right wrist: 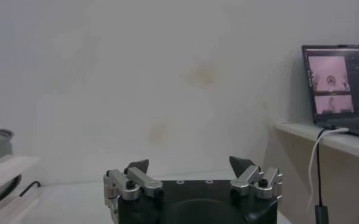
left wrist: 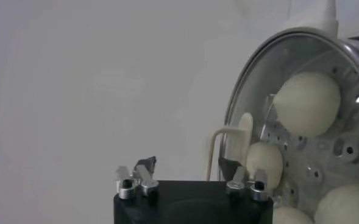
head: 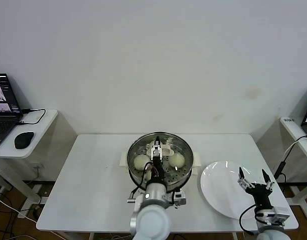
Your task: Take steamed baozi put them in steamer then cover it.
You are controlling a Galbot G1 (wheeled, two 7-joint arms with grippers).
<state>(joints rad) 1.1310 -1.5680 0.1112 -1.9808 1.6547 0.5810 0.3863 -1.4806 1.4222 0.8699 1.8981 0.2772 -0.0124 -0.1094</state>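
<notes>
The steamer [head: 134, 172] stands mid-table, and the clear glass cover [head: 184, 148] lies on it with its cream-white handle [head: 165, 149] at the centre. Through the glass I see steamed baozi [head: 141, 161] on the left and another [head: 177, 159] on the right. My left gripper [head: 157, 148] hangs open right over the handle, holding nothing. In the left wrist view the open left gripper [left wrist: 188, 170] faces the cover's handle [left wrist: 245, 129], with baozi [left wrist: 307, 103] behind the glass. My right gripper [head: 253, 178] stands open over the white plate [head: 218, 187]; in its own wrist view, the right gripper [right wrist: 189, 163] is empty.
The white plate is bare and lies right of the steamer near the table's front edge. A side table at the left carries a laptop [head: 0, 107] and a mouse [head: 24, 140]. Another laptop [right wrist: 337, 88] sits on a side table at the right, with a cable hanging down.
</notes>
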